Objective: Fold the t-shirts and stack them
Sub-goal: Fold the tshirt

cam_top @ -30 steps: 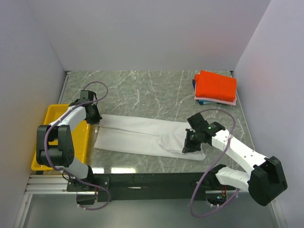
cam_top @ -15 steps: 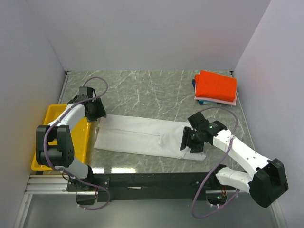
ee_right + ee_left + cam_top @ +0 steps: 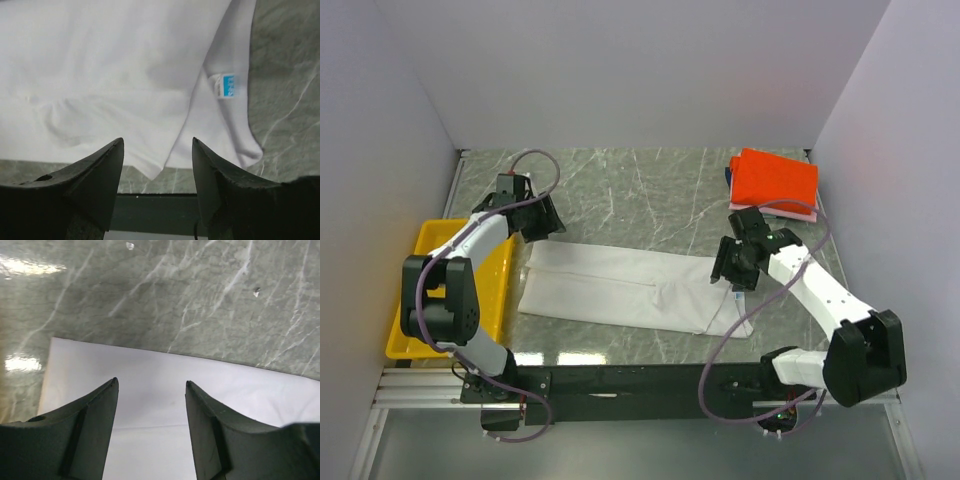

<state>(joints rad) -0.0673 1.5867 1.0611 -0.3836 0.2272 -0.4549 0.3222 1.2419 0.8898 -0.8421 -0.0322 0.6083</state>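
Note:
A large white t-shirt [image 3: 620, 285] lies folded into a long strip across the table's near half, its light-blue neck label [image 3: 227, 85] at the right end. My left gripper [image 3: 550, 225] hovers open over the strip's far left corner, and white cloth [image 3: 250, 390] shows beyond its empty fingers [image 3: 95, 410]. My right gripper [image 3: 730, 278] is open above the right end, with the shirt's [image 3: 110, 65] near hem below its tips [image 3: 157, 142]. Folded t-shirts are stacked at the back right: orange-red [image 3: 775, 180] on top, pink [image 3: 775, 212] and blue [image 3: 730, 177] edges beneath.
A yellow plastic tray [image 3: 425, 238] sits at the left table edge, beside the left arm. Pale walls close in the table on the left, back and right. The black front rail [image 3: 650, 380] runs along the near edge.
Both grippers were shut on the shirt's ends and have opened and let go. Each has risen and drawn back toward the far side; the shirt stays flat.

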